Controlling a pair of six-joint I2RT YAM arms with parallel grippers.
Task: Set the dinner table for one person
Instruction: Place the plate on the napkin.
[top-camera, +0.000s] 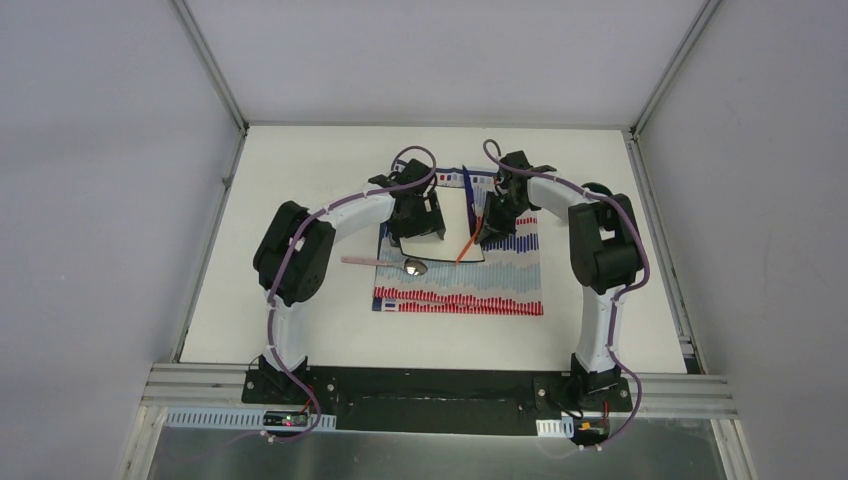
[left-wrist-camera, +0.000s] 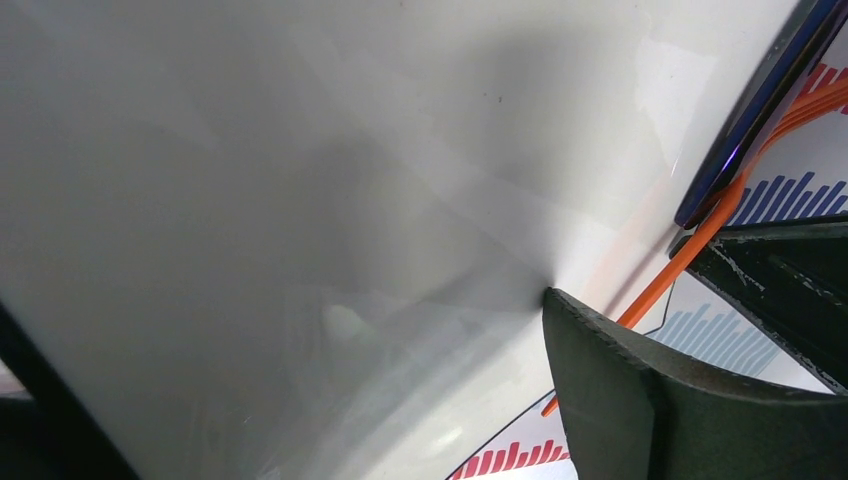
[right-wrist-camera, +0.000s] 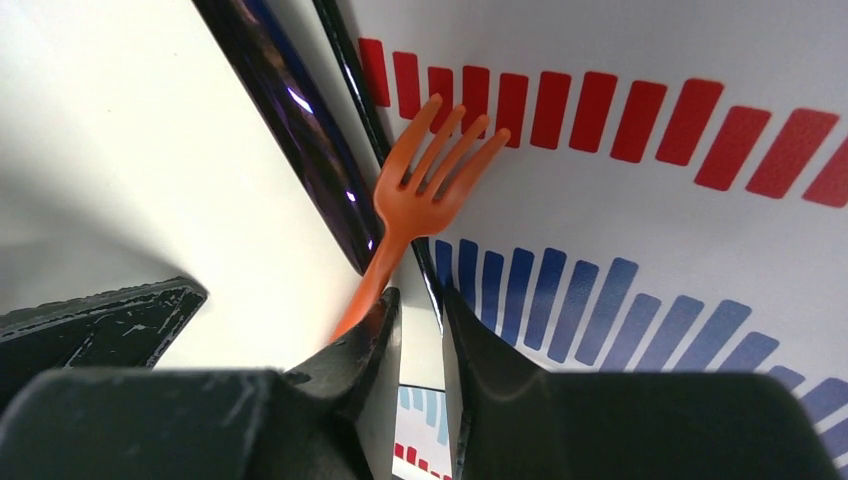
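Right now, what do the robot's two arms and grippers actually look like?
Both the left arm and right arm have white links joined by bulky black joint housings, with a purple cable looped along each. They stand on black base plates. The left gripper and right gripper are black; their fingers are matte black wedges with scuffed, whitish edges.

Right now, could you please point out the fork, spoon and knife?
fork (right-wrist-camera: 405, 208): right wrist view, base of tines.
spoon (top-camera: 415, 267): top external view, bowl.
knife (right-wrist-camera: 300, 130): right wrist view, glossy middle.
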